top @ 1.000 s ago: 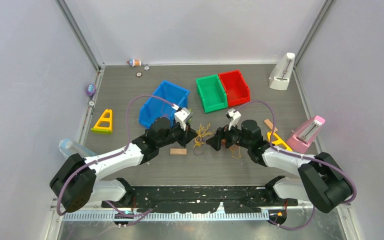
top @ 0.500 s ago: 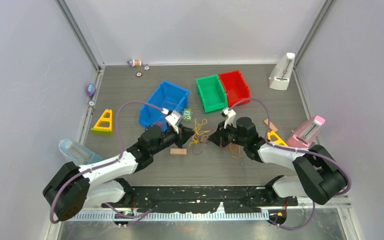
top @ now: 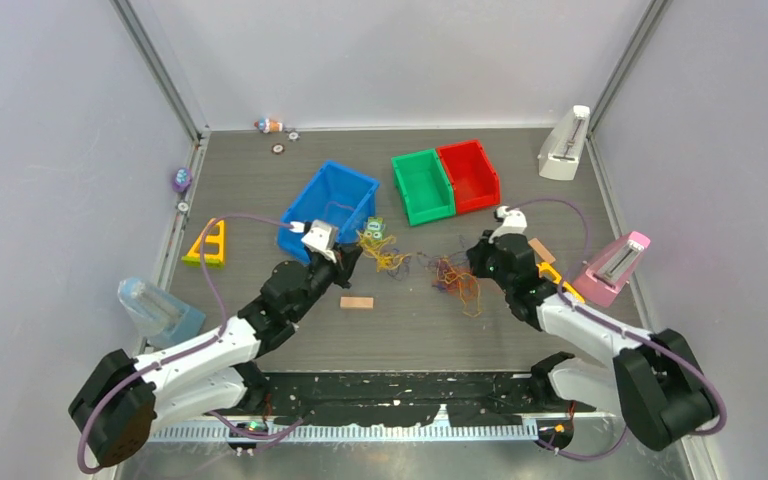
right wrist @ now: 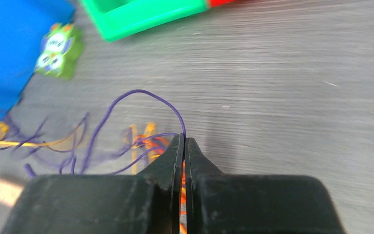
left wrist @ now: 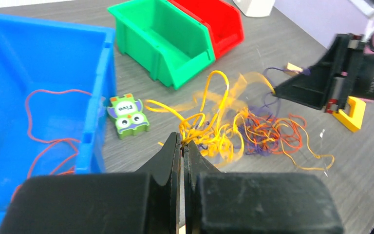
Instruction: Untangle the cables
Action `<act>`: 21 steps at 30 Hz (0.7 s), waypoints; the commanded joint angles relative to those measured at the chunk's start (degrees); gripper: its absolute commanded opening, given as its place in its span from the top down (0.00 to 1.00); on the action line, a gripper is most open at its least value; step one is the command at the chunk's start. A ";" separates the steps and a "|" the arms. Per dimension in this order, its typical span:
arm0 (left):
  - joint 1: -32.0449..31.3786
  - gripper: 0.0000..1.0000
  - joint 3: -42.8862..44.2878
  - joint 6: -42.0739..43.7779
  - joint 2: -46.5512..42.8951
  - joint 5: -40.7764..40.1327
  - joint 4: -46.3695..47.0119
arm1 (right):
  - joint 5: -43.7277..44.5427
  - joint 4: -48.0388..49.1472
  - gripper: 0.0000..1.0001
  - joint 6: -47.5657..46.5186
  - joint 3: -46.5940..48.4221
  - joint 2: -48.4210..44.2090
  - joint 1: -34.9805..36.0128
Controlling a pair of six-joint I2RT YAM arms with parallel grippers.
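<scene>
The cables are stretched between my two grippers over the table's middle. A yellow bunch (top: 385, 258) (left wrist: 219, 131) hangs from my left gripper (top: 355, 252) (left wrist: 181, 141), which is shut on yellow strands. A purple and orange-red bunch (top: 455, 278) (left wrist: 272, 136) trails from my right gripper (top: 475, 268) (right wrist: 184, 139), which is shut on a purple strand (right wrist: 146, 92), with orange showing between its fingers. Thin strands still link the two bunches. One orange-red cable (left wrist: 44, 141) lies inside the blue bin (top: 330, 200).
Green bin (top: 422, 185) and red bin (top: 468, 172) stand behind the cables. A green owl toy (top: 374, 227) lies by the blue bin, a wooden block (top: 356, 302) near the left arm. Yellow triangle (top: 207, 243) at left, yellow piece (top: 557, 280) and pink stand (top: 615, 265) at right.
My right gripper has shut on the cables. Both arms have pulled apart, left going left and right going right, and the tangle has spread into a yellow bunch and a purple-orange bunch.
</scene>
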 commanded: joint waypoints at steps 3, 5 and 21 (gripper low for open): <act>0.11 1.00 -1.19 -0.39 -4.00 -11.13 0.24 | 24.85 -7.36 0.95 9.15 -3.91 -10.43 -2.96; 0.11 1.00 -1.30 -0.08 -4.30 -11.22 0.44 | 29.93 -8.46 0.95 11.51 -5.42 -14.01 -3.19; 1.69 1.00 3.79 0.54 -10.89 -10.11 -12.22 | 27.71 -5.79 0.74 6.15 -13.47 -37.47 -3.46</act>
